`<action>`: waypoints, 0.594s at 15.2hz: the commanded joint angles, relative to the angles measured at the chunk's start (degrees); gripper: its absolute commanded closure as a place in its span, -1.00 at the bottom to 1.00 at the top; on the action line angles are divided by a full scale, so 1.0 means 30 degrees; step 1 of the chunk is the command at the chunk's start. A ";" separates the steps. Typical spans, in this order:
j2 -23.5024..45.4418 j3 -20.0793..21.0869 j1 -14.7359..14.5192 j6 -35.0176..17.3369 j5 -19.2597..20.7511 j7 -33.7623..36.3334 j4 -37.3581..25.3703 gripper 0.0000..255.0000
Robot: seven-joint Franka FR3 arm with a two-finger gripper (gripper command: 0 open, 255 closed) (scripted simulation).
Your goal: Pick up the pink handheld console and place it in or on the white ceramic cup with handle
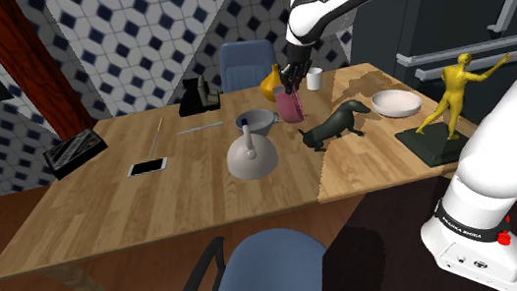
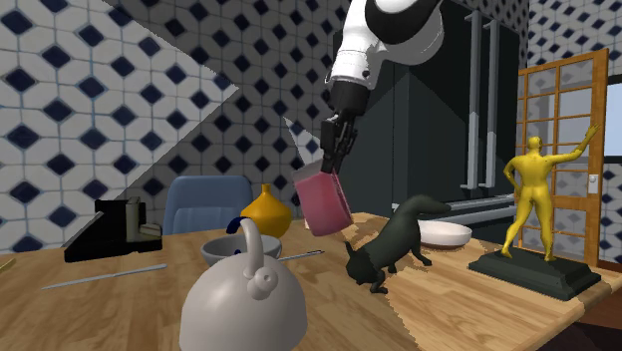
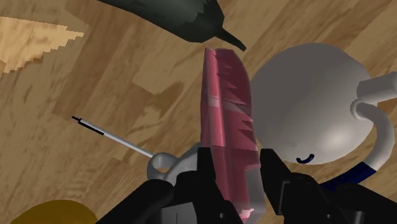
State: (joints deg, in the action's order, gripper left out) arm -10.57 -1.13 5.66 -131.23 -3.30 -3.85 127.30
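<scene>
My gripper [image 1: 288,85] is shut on the top edge of the pink handheld console [image 1: 289,105], which hangs upright above the wooden table. In the second exterior view the console [image 2: 324,202] dangles below the gripper [image 2: 332,165], well clear of the tabletop. In the wrist view both black fingers [image 3: 275,170] clasp the console [image 3: 228,108] between them. The small white cup [image 1: 314,78] stands near the table's far edge, just to the shoulder view's right of the gripper.
Below the console are a grey kettle [image 1: 251,155] [image 3: 312,108], a handled bowl [image 1: 256,122] and a black dog figure [image 1: 335,124] [image 2: 394,244]. A yellow vase [image 1: 270,84], a white bowl [image 1: 396,104] and a gold statue [image 1: 454,94] stand nearby. A blue chair [image 1: 231,281] sits at the near edge.
</scene>
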 commanded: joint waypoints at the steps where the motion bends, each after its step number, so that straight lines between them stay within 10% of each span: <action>1: -0.0083 -0.0013 0.0013 0.0409 0.0018 0.0003 -0.0332 1.00; 9: 0.5503 0.0182 -0.0164 0.2728 0.0112 0.0538 -0.8256 1.00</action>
State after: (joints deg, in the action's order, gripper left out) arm 3.61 -0.69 5.27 -124.16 -3.03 -2.54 106.01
